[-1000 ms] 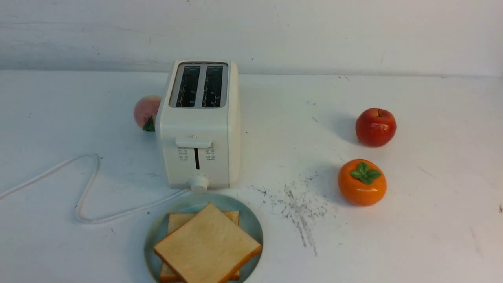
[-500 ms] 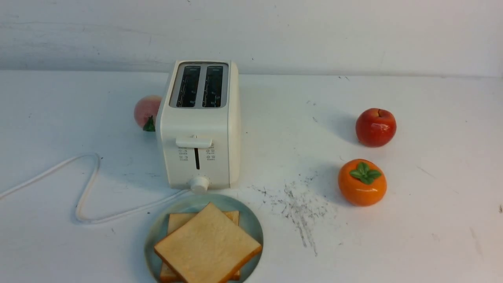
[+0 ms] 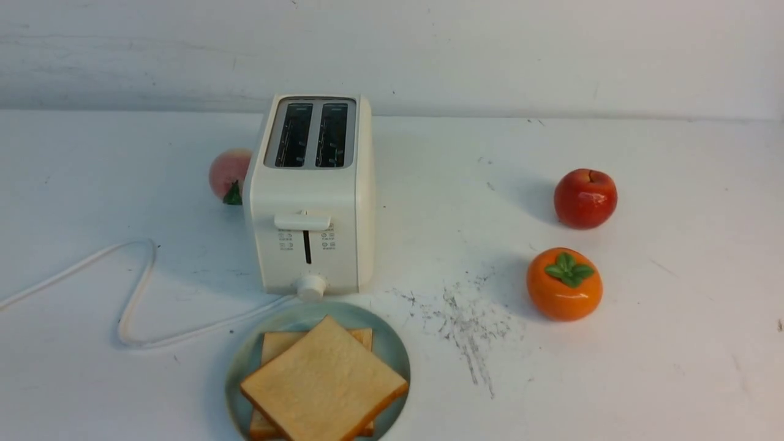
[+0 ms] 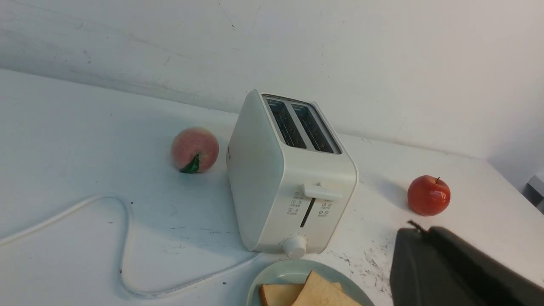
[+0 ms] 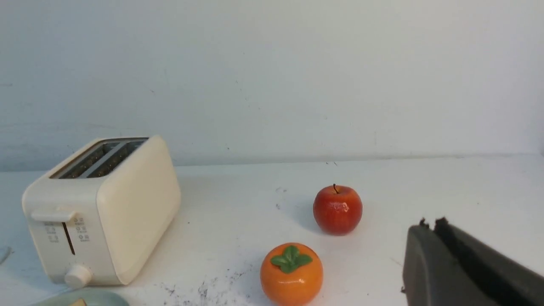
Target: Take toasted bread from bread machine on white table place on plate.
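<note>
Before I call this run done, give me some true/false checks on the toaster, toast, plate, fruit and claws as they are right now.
1. Both slots of the toaster are empty. True.
2. Two toast slices lie overlapped on the plate. True.
3. The plate sits behind the toaster. False: it is in front, nearer the robot.
4. The persimmon is left of the toaster. False: it is on the right, near the red apple; the peach is on the left.
5. The left claw holds a slice. False: it and the right claw are shut on nothing.

Toast slices [image 3: 323, 386]: two. One each: toaster [image 3: 312, 202], plate [image 3: 392, 352], apple [image 3: 585, 199], persimmon [image 3: 563, 294], peach [image 3: 225, 171].
</note>
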### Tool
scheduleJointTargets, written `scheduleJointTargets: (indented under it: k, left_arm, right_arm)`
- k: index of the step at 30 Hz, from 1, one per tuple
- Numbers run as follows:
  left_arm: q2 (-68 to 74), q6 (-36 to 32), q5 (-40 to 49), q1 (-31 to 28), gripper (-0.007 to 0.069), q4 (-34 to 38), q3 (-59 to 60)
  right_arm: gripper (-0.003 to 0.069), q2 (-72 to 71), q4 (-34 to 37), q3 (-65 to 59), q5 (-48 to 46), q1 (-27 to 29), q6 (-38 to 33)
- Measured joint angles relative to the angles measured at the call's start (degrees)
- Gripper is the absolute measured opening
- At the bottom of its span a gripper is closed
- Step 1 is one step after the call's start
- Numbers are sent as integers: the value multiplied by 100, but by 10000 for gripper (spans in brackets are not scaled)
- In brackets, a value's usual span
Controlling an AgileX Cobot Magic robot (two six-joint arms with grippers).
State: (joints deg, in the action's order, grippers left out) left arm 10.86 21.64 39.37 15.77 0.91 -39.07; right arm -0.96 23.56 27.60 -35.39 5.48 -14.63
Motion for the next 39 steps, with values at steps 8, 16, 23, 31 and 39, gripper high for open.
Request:
scheduleJointTargets:
  k: [8,16,23,31,39]
  left_arm:
    - [0,0,97,0,17,10,0]
    - [0,0,97,0,22,17,0]
    - [-89,-16,-183,0,30,-194,361]
    - [-947,-27,-1658,-833,36,-358,2637]
    - [-1145,-27,-2053,-1302,38,-370,4047]
  right_arm:
    - [15,0,7,-111,-213,0,-5]
    - [24,0,7,-111,-298,0,-5]
    - [34,0,7,-111,-298,0,-5]
    - [46,0,7,-112,-298,0,-10]
    - [57,-5,7,-119,-305,0,-10]
